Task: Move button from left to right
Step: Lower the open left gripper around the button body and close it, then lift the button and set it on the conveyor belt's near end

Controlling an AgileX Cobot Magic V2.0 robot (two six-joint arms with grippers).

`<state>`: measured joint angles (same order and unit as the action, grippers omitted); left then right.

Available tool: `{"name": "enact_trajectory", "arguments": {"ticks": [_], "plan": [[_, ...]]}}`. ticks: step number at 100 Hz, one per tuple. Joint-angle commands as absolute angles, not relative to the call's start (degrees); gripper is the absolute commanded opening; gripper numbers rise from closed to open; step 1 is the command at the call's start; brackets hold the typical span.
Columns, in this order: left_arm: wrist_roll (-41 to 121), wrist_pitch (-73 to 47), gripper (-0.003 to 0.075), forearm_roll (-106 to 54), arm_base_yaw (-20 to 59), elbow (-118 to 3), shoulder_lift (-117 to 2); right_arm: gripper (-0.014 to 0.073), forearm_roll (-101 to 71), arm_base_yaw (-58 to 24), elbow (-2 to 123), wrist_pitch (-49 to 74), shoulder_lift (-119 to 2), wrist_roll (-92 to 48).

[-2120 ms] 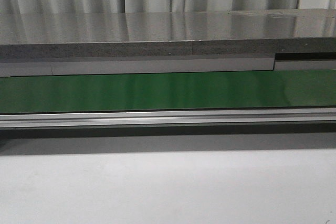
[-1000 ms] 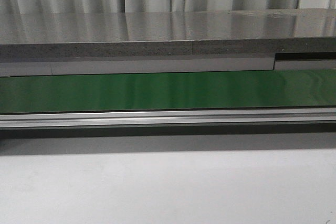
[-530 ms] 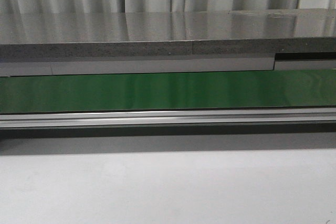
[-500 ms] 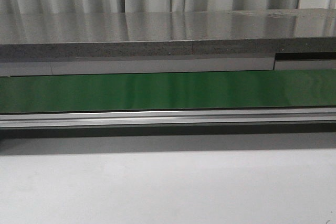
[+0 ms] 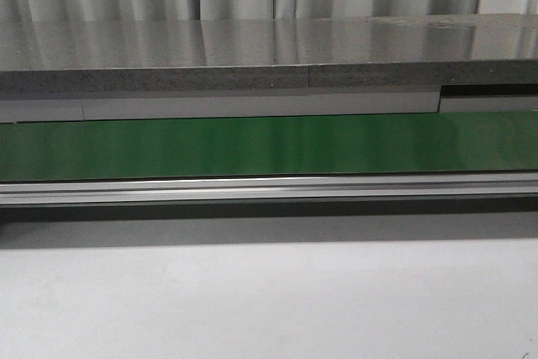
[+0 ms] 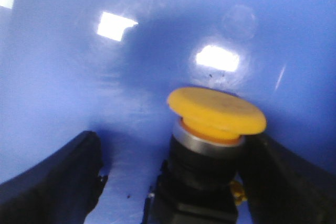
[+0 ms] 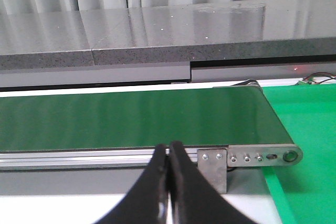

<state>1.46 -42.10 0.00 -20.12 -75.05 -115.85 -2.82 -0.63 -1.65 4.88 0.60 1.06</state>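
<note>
The button [image 6: 210,145] lay on its side on a glossy blue surface [image 6: 105,77], seen only in the left wrist view; its yellow mushroom cap sat next to a metal collar and black body. The left gripper [image 6: 173,182] had its jaws spread wide, one dark finger on each side of the button; the far finger looked very near or touching the body, the other well apart, so nothing was gripped yet. That straddling pose suits a squeeze on the black body behind the cap, probably because the body offers flatter faces than the rounded cap. The right gripper [image 7: 168,182] pointed toward the green conveyor belt [image 7: 131,119], jaws pressed together and holding nothing, apparently waiting. The front view showed the belt and pale desk [image 5: 269,300], with neither arm visible
</note>
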Motion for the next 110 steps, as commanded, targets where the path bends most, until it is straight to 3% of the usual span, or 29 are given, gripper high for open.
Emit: {"name": "enact_trajectory", "arguments": {"ticks": [1, 36, 80, 110], "plan": [[1.34, -41.38, 0.0413, 0.00, -20.10, -76.27, -113.46, -0.0066, -2.08, -0.65, -0.60, 0.65, 1.70, 1.02], [1.34, -43.49, -0.0022, 0.00, -20.10, -76.27, -113.05, -0.0066, -2.08, -0.65, -0.60, 0.65, 1.70, 1.02], [1.46, -46.84, -0.0020, -1.09, -19.62, -81.21, -101.37, -0.0066, -2.08, -0.65, -0.60, 0.65, 1.70, 1.02], [5.69, -52.25, -0.0020, -3.26, -12.90, -82.69, -99.92, -0.0066, -2.08, -0.65, -0.60, 0.65, 1.70, 1.02]]}}
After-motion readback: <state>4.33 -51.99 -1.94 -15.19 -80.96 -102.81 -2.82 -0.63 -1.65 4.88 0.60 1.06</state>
